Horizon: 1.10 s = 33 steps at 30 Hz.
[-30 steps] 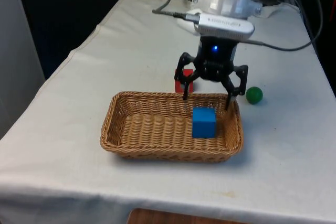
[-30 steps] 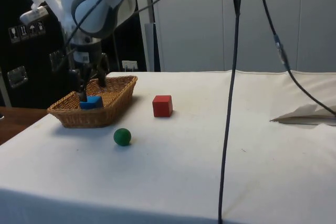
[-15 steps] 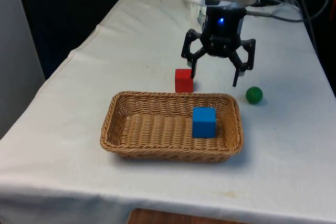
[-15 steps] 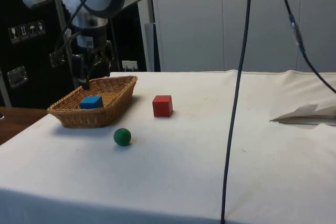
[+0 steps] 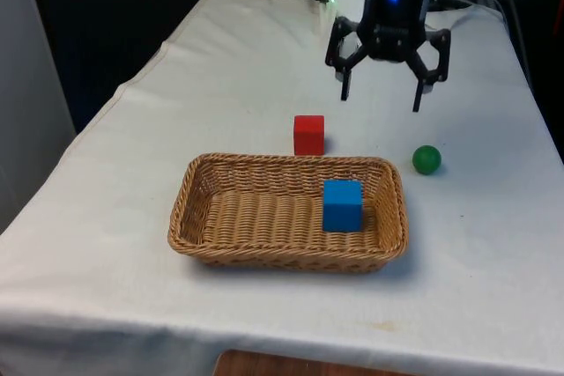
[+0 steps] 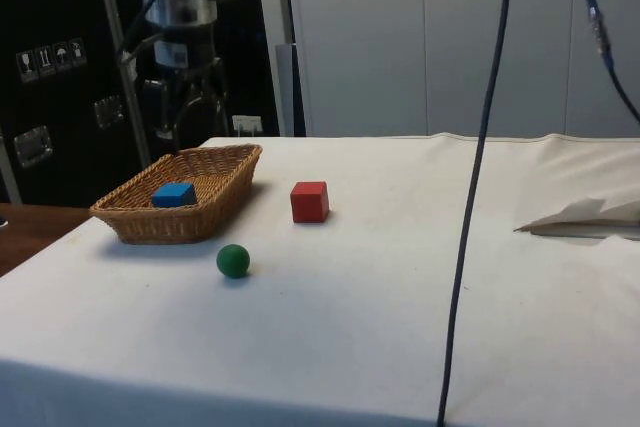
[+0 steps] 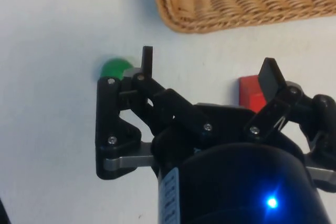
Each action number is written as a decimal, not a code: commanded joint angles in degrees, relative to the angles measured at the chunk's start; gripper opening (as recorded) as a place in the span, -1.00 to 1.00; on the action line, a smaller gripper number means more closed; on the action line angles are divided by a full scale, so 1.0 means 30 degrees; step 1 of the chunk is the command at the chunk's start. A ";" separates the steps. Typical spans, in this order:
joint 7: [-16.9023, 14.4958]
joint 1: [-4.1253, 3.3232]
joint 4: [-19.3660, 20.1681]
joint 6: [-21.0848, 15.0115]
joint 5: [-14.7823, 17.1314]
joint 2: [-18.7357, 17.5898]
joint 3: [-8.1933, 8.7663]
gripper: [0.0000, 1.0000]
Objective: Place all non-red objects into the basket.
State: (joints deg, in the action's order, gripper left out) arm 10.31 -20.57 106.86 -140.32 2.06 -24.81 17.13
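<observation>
Gripper (image 5: 381, 101) raised above the table, fingers spread apart — nothing held, blue cube (image 5: 342, 205) inside the wicker basket (image 5: 207, 217), green ball (image 5: 426, 159) on the cloth beside the basket, red cube (image 5: 308, 135) just behind the basket.

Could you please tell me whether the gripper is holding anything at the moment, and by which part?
Nothing is held: the gripper hangs open and empty above the table.
</observation>
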 commanded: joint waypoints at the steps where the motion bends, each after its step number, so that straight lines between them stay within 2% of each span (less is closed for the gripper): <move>1: 0.0229 -0.0172 0.0382 0.0019 -0.0172 0.0401 0.0038 1.00; 8: 0.0554 -0.0344 0.1681 -0.0095 -0.0325 0.1642 -0.0306 1.00; 9: 0.0267 -0.0153 0.1356 0.0000 -0.0134 0.1394 -0.0344 1.00; 10: 0.0554 -0.0344 0.1681 -0.0095 -0.0325 0.1642 -0.0306 1.00; 11: 0.0630 -0.0382 0.1986 -0.0134 -0.0325 0.1872 -0.0420 1.00; 17: 0.0936 -0.0420 0.2903 -0.0191 -0.0573 0.2521 -0.0936 1.00; 18: 0.0764 -0.0286 0.2807 -0.0076 -0.0439 0.2483 -0.1031 1.00; 19: 0.0955 -0.0420 0.2998 -0.0210 -0.0592 0.2578 -0.1031 1.00; 21: 0.0974 -0.0439 0.3189 -0.0210 -0.0611 0.2655 -0.1165 1.00; 27: 0.0917 -0.0363 0.3400 -0.0306 -0.0420 0.2387 -0.1719 1.00; 28: 0.0821 -0.0306 0.3380 -0.0115 -0.0458 0.2540 -0.1662 1.00; 30: 0.0859 -0.0344 0.3380 -0.0363 -0.0325 0.2196 -0.1872 1.00; 33: 0.0764 -0.0267 0.3361 -0.0554 -0.0172 0.1814 -0.2139 1.00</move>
State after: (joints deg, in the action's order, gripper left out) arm 12.89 -21.49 117.06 -141.58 0.86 -19.02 11.06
